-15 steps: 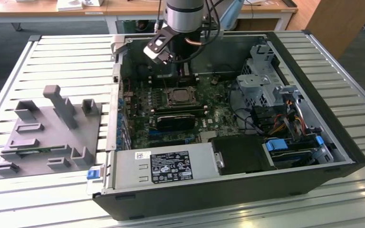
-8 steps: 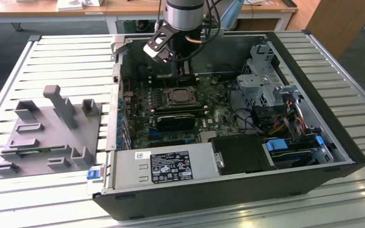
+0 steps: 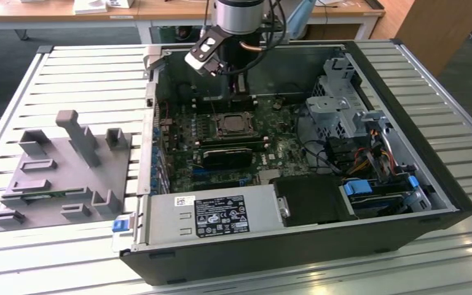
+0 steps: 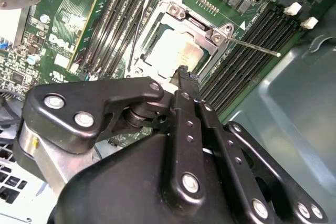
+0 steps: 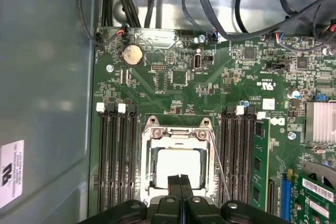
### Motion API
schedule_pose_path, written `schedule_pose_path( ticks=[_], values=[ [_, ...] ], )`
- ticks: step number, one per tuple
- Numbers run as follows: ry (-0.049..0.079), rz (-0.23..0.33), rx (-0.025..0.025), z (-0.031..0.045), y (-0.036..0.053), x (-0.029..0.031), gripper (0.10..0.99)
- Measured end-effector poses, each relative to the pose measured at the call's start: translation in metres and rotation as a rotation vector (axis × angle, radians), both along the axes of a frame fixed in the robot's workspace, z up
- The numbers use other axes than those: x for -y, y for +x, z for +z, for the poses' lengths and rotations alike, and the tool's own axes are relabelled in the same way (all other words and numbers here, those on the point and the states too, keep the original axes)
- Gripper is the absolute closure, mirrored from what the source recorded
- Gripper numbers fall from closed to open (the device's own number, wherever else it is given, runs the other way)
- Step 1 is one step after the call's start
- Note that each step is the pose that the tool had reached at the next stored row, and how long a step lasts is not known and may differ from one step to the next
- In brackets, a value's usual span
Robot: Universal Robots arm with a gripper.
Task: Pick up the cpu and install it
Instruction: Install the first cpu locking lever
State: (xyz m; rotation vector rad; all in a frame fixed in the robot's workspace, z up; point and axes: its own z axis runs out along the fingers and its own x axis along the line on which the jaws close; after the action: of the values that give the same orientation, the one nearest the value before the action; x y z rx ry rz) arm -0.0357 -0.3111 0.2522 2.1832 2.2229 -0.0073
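The cpu (image 3: 234,125) lies flat in the open socket on the motherboard (image 5: 173,77) inside the computer case (image 3: 445,178). Its pale silver top shows in both wrist views (image 5: 178,166) (image 4: 176,51), framed by the metal socket bracket (image 5: 176,124). My gripper (image 3: 238,83) hangs a little above the socket, toward the far side of the case. Its two black fingers (image 5: 175,182) are pressed together with only a thin seam between them and nothing in it. In the second wrist view the fingertips (image 4: 184,74) overlap the cpu's near edge.
A thin socket lever (image 4: 254,47) sticks out beside the bracket. Memory slots (image 5: 115,156) flank the socket. A black block (image 3: 228,155), a power supply (image 3: 211,215), a drive cage (image 3: 338,92) and cables (image 3: 367,147) crowd the case. A grey holder fixture (image 3: 64,172) stands on the slatted table, exterior view's left.
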Motion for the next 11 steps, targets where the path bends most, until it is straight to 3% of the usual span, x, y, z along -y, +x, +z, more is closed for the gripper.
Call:
schedule_pose_path(
  ticks=[4,6,11],
  values=[
    [0.000,0.000,0.0009,0.0084,0.0000,0.0000,0.980],
    [0.000,0.001,0.0012,0.0090,0.0000,0.0000,0.980],
    [0.000,0.082,0.0012,0.0089,-0.0001,0.0000,0.980]
  ],
)
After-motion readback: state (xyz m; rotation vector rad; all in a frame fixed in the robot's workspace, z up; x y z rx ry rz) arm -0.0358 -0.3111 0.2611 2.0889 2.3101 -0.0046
